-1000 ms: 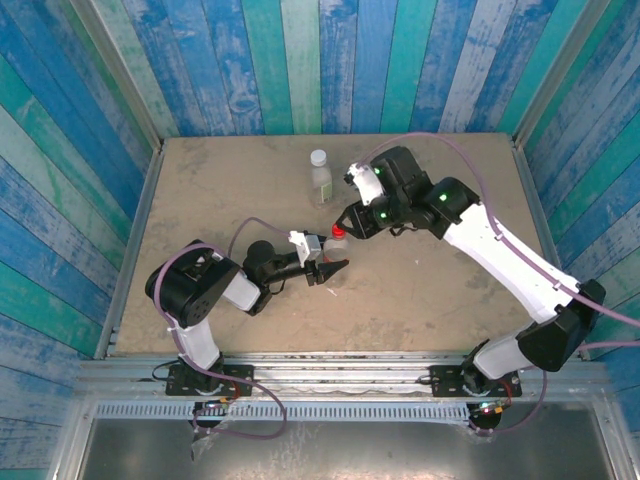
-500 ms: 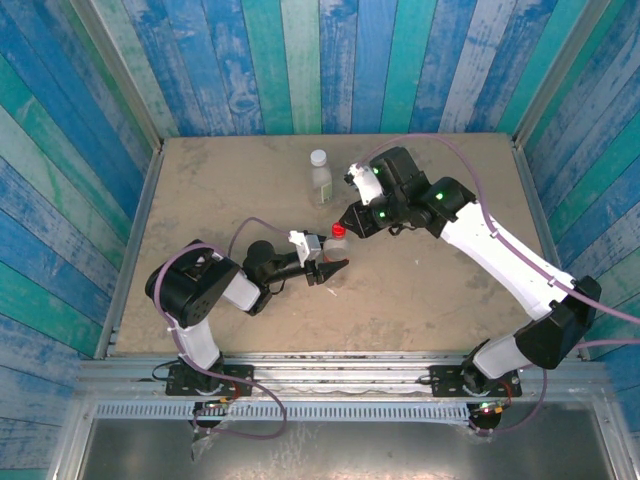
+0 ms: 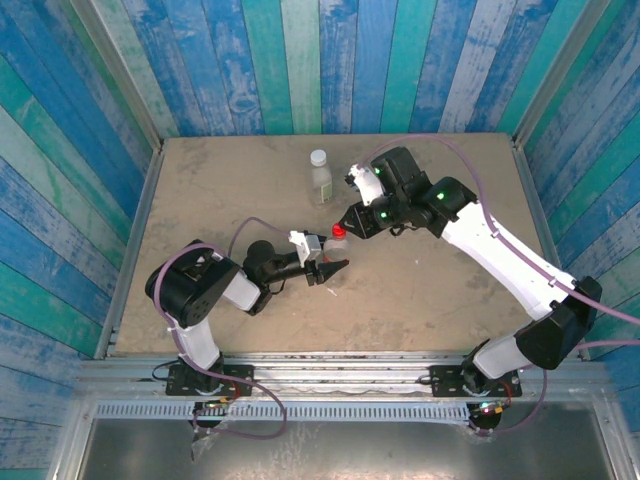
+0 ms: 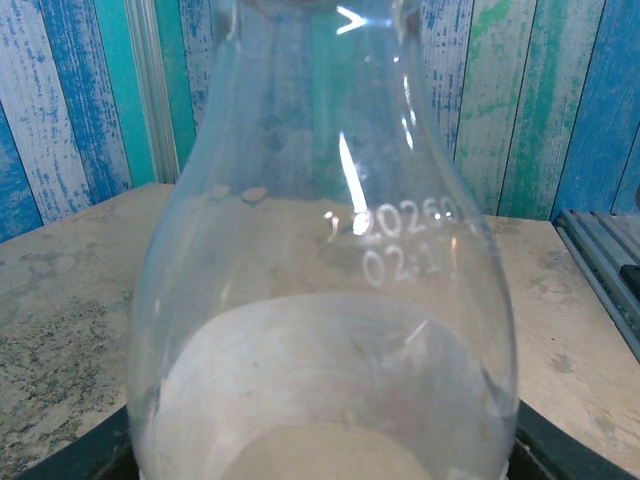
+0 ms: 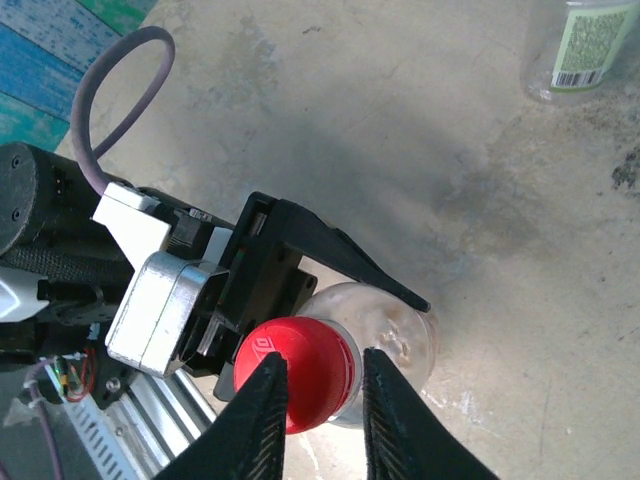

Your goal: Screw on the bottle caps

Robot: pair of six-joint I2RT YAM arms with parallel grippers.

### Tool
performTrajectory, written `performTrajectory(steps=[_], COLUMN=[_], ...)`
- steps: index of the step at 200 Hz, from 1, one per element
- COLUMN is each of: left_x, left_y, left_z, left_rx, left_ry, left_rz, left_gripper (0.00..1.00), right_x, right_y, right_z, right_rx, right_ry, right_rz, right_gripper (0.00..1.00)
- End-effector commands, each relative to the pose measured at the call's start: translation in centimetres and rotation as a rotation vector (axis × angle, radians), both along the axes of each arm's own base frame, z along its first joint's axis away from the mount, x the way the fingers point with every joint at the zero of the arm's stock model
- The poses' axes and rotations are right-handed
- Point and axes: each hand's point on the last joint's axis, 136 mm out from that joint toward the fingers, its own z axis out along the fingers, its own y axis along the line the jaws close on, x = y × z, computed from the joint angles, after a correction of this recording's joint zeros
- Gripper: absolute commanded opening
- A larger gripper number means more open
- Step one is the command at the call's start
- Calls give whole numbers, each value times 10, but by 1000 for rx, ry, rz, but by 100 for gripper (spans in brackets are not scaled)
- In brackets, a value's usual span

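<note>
A clear bottle (image 3: pixel 327 258) stands upright mid-table with my left gripper (image 3: pixel 334 266) shut on its body. Close up, the bottle (image 4: pixel 330 300) has a printed date on its glassy shoulder. The red cap (image 5: pixel 300 372) sits on the neck of this bottle (image 5: pixel 400 335). My right gripper (image 5: pixel 323 356) hangs over it from above, its fingers flanking the cap, one overlapping it and the other a sliver off its rim. From overhead the red cap (image 3: pixel 339 232) sits under my right gripper (image 3: pixel 342 231). The green-white labelled bottle (image 3: pixel 320 181) stands behind, white cap (image 3: pixel 319 157) on its neck.
The green-labelled bottle (image 5: pixel 585 45) stands a short way beyond the right gripper. Blue and green plank walls (image 3: pixel 300 60) enclose the sandy table (image 3: pixel 430 290) at the back and sides. A metal rail (image 3: pixel 340 368) runs along the near edge.
The right gripper has narrowed slightly over the red cap. The left arm and both bottles have stayed put.
</note>
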Motion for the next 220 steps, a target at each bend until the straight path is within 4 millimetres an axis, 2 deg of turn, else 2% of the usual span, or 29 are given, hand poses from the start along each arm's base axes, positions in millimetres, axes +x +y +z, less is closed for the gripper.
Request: performTrajectory(steps=[1, 26, 63, 85, 141, 220], left_x=[-2, -2, -3, -3, -2, 6], left_y=[-1, -1, -1, 0, 0, -1], left_z=[-20, -20, -21, -20, -20, -22], left_rx=[50, 50, 51, 50, 48, 44], left_ry=[70, 70, 72, 69, 73, 107], left_rz=[-15, -14, -13, -11, -8, 19], left_gripper=[62, 62, 62, 62, 62, 61], right_x=[-3, 3, 7, 7, -7, -31], right_y=[0, 3, 7, 4, -4, 3], right_z=[16, 21, 9, 2, -19, -15], right_rx=[19, 20, 1, -14, -22, 118], right_ry=[-15, -37, -16, -4, 65, 148], right_rz=[19, 20, 28, 20, 8, 12], right_gripper=[28, 31, 33, 27, 20, 15])
